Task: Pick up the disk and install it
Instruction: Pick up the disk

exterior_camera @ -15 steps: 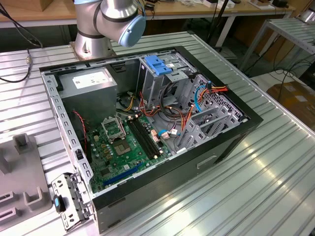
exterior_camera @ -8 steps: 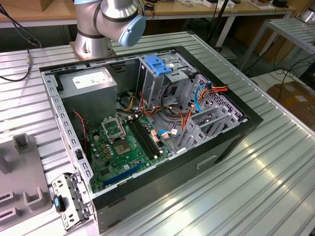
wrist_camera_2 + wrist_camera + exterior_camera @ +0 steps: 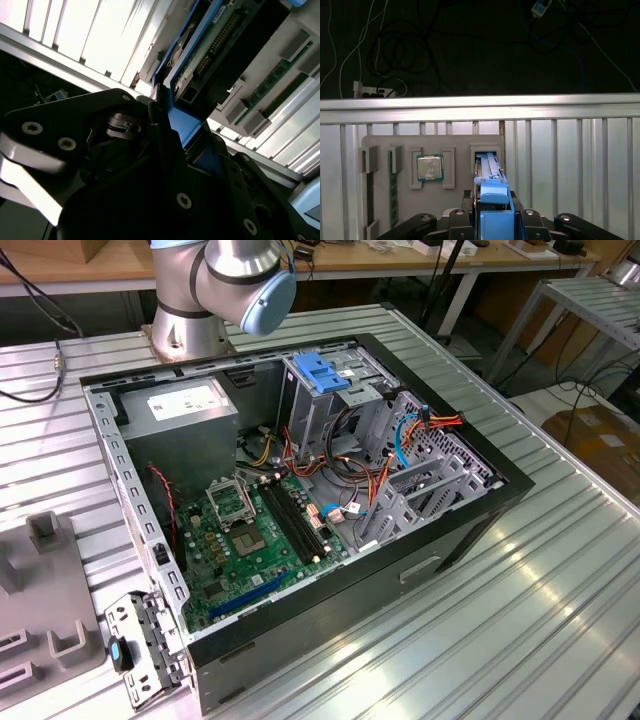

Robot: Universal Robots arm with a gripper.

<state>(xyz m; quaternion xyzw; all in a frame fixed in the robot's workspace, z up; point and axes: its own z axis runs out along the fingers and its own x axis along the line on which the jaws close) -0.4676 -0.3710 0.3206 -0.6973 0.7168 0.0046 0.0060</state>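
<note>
Now we have the fingers (image 3: 162, 132) clamped on the blue rail of the disk (image 3: 489, 170), which stands on edge in a slot of the grey tray (image 3: 455, 142); its long axis seems to run down from the fingers into the slot. We should lift it straight, without twisting, lest it bind

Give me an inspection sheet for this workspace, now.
Surface: ribbed metal table, bearing open PC case.
Job's things: disk on edge at grey tray slot; seated or lifted, cannot tell.
Clutter: chip and memory stick in tray.
Grippers: gripper shut on disk.
Cables: orange, red, blue wiring inside case; loose cords on floor.
Surroundings: wooden workbenches, arm base.
</note>
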